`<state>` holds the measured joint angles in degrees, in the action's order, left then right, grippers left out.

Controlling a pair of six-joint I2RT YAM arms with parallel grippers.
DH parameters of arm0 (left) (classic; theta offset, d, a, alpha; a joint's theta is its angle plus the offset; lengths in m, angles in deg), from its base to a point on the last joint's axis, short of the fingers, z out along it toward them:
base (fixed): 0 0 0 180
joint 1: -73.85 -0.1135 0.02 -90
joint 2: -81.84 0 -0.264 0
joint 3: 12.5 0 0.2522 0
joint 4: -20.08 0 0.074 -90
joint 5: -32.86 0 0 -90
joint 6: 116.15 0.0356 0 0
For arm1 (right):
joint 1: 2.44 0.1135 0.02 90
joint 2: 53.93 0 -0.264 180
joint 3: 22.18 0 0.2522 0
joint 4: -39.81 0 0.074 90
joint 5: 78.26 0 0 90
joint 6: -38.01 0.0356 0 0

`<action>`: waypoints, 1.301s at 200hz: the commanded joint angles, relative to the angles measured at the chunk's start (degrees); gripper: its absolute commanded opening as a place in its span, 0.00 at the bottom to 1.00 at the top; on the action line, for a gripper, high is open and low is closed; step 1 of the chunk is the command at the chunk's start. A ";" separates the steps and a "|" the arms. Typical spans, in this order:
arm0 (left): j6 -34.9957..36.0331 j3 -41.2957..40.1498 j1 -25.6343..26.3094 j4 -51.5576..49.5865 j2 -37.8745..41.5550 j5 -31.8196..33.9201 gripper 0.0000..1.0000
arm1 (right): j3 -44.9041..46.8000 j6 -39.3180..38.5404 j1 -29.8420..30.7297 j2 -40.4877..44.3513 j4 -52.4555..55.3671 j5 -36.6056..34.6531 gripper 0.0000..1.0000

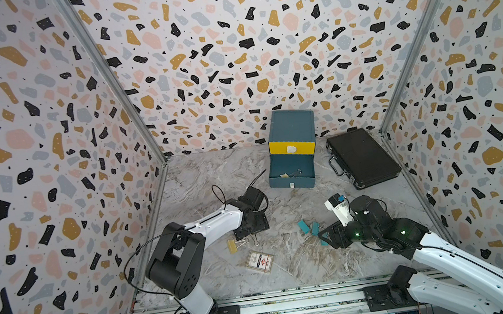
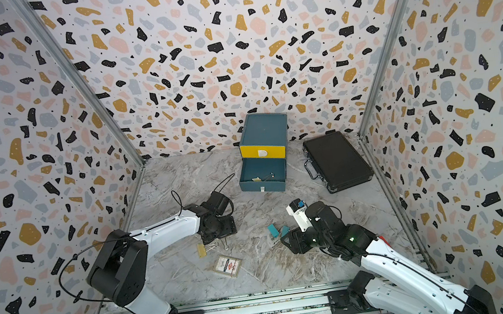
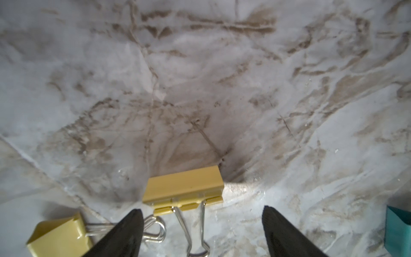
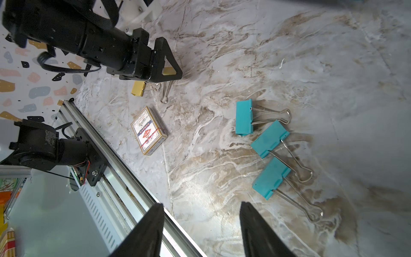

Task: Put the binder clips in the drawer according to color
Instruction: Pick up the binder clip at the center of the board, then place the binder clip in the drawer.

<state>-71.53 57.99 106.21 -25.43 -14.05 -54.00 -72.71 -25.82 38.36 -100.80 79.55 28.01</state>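
Black fingers [image 3: 124, 235] of my left pincer [image 3: 201, 209] stand wide over a yellow clip [image 3: 183, 187]; the sorting looks partly done.

Nothing is gripped: the jaws straddle that clip's wire handles, and a second yellow clip [image 3: 59, 235] lies just beside it. Seen from above, three teal clips [image 4: 270, 139] lie loose on the table [image 1: 213, 176] at three o'clock from this pincer, near my right pincer [image 4: 201, 204], which hovers with jaws apart and empty. At one o'clock the chest [image 1: 290, 126] has a teal drawer [image 1: 293, 186] pulled out, with something pale and wire handles inside; the yellow top drawer [image 1: 279, 149] is shut. No pink clip shows. I judge five clips remain to put away.
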 commanded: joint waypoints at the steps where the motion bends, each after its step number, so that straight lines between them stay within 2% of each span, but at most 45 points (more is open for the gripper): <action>1: -0.26 0.58 -0.80 1.50 -0.96 2.33 0.82 | -0.10 0.20 0.25 0.11 -0.78 0.87 0.60; 20: -0.13 0.49 -0.93 2.11 -1.38 3.33 0.76 | -0.01 0.06 0.25 0.19 -0.59 0.76 0.60; 63: -0.39 -0.11 -1.07 3.96 -2.02 3.37 0.52 | -0.01 -0.25 0.25 0.19 -0.14 0.66 0.60; 101: -0.76 -0.31 -1.07 4.59 -1.30 2.68 0.45 | -0.05 -0.16 0.25 0.38 0.13 0.56 0.59; 129: -2.13 1.11 -0.83 4.59 1.47 0.54 0.43 | -0.14 -0.08 0.25 0.80 0.23 0.35 0.59; 159: -4.67 8.39 0.53 2.87 5.52 -2.10 0.42 | -0.19 -0.16 0.25 1.38 0.91 -0.78 0.58; 182: -6.85 15.93 1.02 3.15 5.75 -4.43 0.41 | -0.35 -0.25 0.25 1.37 1.15 -1.04 0.58; 213: -10.79 26.16 1.91 5.93 1.47 -5.91 0.38 | -0.40 0.10 0.25 1.35 1.05 -1.17 0.58; 260: -17.32 38.55 2.71 11.39 -9.51 -5.02 0.36 | -0.49 0.06 0.25 1.95 2.01 -1.79 0.58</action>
<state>-84.14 92.48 108.54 -17.71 -18.12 -59.03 -72.71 -25.84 38.36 -100.15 79.77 27.31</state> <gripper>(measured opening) 0.512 0.579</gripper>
